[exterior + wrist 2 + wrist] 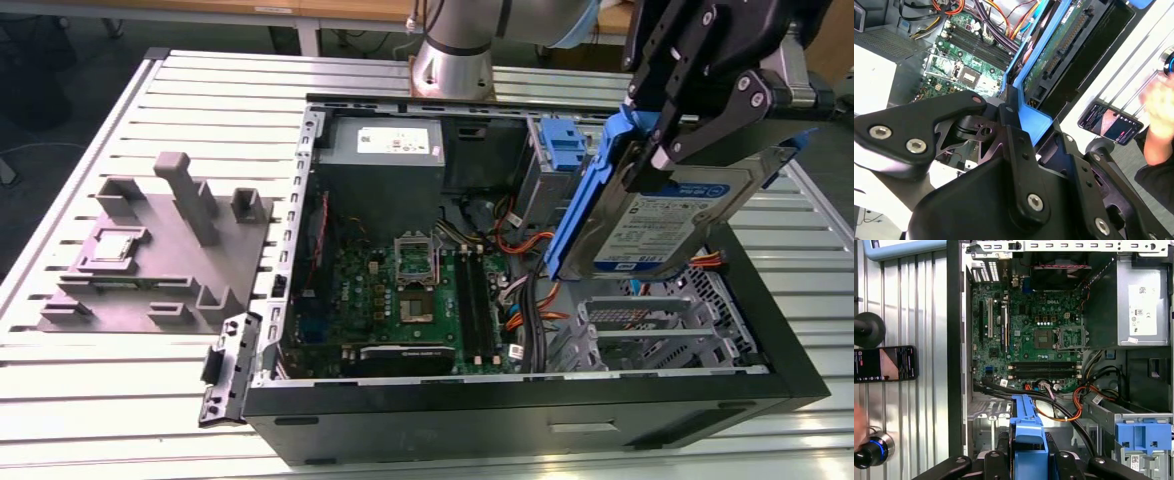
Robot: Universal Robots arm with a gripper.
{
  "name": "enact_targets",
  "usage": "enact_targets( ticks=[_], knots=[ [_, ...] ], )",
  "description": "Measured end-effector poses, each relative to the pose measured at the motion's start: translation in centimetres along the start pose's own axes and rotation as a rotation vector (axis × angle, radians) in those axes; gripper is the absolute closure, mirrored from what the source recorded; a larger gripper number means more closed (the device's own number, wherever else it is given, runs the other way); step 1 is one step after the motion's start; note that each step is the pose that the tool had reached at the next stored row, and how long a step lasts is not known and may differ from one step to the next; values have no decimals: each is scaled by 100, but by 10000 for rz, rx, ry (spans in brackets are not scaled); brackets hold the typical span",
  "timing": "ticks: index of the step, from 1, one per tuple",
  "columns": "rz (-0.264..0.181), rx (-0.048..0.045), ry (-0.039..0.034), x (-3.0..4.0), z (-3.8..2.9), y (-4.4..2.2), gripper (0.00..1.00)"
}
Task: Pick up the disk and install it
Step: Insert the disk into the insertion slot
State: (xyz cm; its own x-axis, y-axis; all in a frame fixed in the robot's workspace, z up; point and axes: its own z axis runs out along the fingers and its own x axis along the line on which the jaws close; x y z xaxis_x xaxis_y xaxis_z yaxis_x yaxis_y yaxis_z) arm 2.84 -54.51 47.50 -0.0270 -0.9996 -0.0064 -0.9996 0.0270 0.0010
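The slatted metal bench (200, 80) carries an open computer case (534, 400) with its motherboard (400, 290) exposed. Just beside the case, toward the exterior view's left, sits a grey fixture block (160, 250). The disk (661, 225) hangs tilted above the case's drive cage (654, 325). The end effector (657, 160) is closed on its blue carrier frame.

Slatted aluminium table (120, 400) carries: open black computer case (534, 400), centre-right of exterior view; grey moulded fixture (154, 255), the exterior view's left; smartphone (885, 363) beside the case.
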Motion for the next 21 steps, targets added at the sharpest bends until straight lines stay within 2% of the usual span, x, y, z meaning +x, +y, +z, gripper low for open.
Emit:
enact_targets(
  ticks=[11, 16, 21],
  knots=[
    [-2, 1, -3, 3, 3, -2, 64],
    [0, -41, -19, 29, 10, -79, 64],
    [-1, -55, -70, 75, 39, -145, 64]
  ],
)
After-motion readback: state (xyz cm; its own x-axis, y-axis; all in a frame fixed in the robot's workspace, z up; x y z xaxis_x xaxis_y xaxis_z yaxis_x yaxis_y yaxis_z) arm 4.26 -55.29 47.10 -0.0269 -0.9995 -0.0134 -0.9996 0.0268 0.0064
